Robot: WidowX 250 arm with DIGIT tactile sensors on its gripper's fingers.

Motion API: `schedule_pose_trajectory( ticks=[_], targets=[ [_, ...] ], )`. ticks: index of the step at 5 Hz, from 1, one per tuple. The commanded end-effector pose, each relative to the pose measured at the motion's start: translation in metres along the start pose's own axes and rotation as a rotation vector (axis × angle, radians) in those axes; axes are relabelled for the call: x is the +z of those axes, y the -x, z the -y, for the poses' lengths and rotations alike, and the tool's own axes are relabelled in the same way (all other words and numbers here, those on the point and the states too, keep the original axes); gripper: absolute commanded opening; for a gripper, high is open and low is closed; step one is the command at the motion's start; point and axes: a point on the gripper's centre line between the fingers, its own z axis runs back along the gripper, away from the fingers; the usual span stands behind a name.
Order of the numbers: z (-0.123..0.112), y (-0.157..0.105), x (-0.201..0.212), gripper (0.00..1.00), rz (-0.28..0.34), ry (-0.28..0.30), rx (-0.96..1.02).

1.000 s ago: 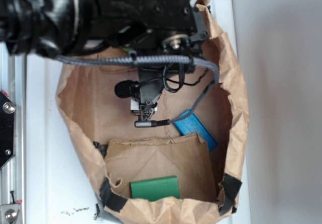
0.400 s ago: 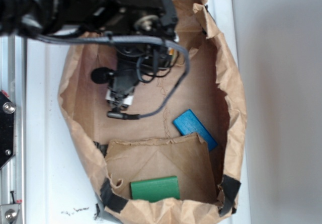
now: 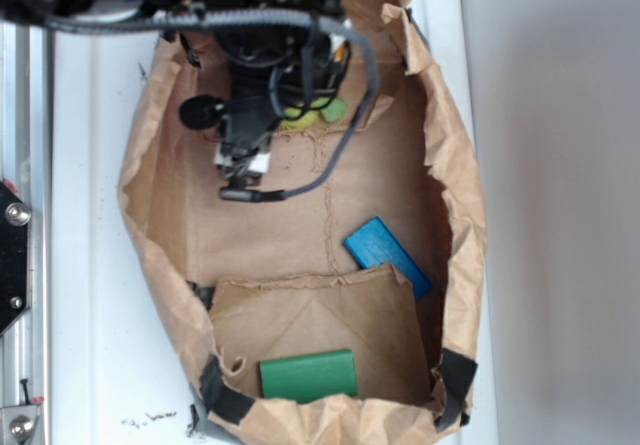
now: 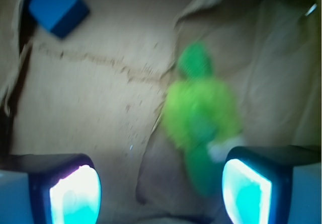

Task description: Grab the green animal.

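Note:
The green animal (image 4: 200, 114) is a fuzzy bright green and yellow-green plush lying on the brown paper bag's floor. In the wrist view it is blurred, ahead of my gripper (image 4: 161, 194), with its lower end and a white patch next to the right fingertip (image 4: 246, 191). The jaws are wide open and hold nothing; the left fingertip (image 4: 75, 194) is over bare paper. In the exterior view my gripper (image 3: 250, 140) hangs inside the bag at its far end. Only a bit of the green animal (image 3: 318, 114) shows to its right, behind the cables.
The brown paper bag (image 3: 165, 265) lies open with crumpled walls all round. A flat blue block (image 3: 385, 255) lies mid-right and also shows in the wrist view (image 4: 55, 5). A flat green block (image 3: 308, 373) lies on a folded paper flap (image 3: 320, 315) at the near end.
My arm and gripper have moved left and then toward the bag's far end, away from the blue block. The green animal, hidden under the arm before, now partly shows.

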Motion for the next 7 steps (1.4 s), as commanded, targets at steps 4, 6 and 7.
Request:
schedule_pose_trajectory(
  ticks=[4, 6, 7],
  targets=[
    [-0.014, -0.018, -0.032, 1.00, 0.070, -0.143, 0.032],
    [-0.003, -0.002, -0.043, 1.00, 0.050, -0.137, -0.050],
    [0.001, 0.002, -0.047, 1.00, 0.045, -0.139, -0.071]
  ],
)
